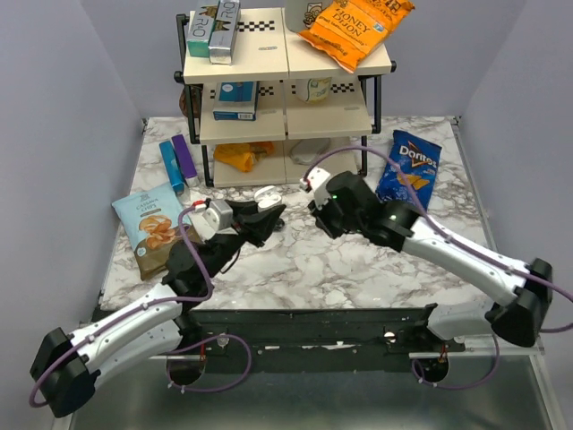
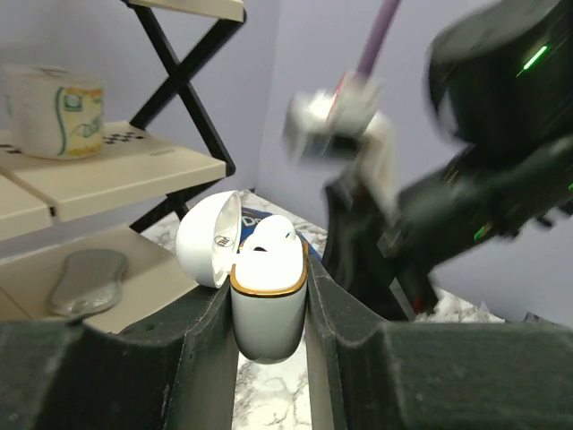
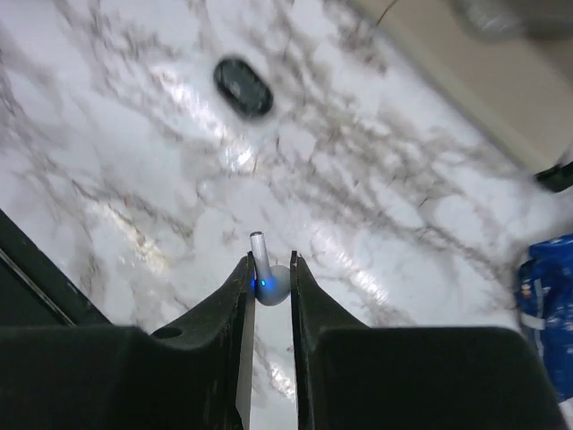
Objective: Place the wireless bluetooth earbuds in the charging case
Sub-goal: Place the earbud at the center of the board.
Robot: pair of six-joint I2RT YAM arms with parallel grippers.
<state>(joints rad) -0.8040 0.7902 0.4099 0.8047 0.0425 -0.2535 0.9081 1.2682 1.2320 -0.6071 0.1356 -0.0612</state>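
Currently the left end effector (image 2: 269, 291) is gripping the small white glossy pebble-shaped plastic charging case (image 2: 267, 321) between its two black fingers and holding it upright. The case's hinged lid (image 2: 206, 240) is standing open, tipped to the left in the left wrist view, and a gold-coloured rim is showing around the mouth. One small white seated earbud (image 2: 271, 235) is sitting in the case, its top poking above the rim.

The right end effector (image 3: 270, 266) is pinching a small pale grey-white stemmed earbud (image 3: 267, 285) in a narrow grip over the white-and-grey marbled desk (image 3: 134, 170). The stem is pointing away from the wrist and a blue glow is showing on the body.

A dark oval object (image 3: 243, 87) is lying on the desk beyond the fingertips; it is too blurred to identify.

From above, the two end effectors are facing each other near the middle of the desk, in front of the cream tiered shelf rack (image 1: 286, 121). A blue Doritos bag (image 1: 409, 167) is lying just behind the right arm.
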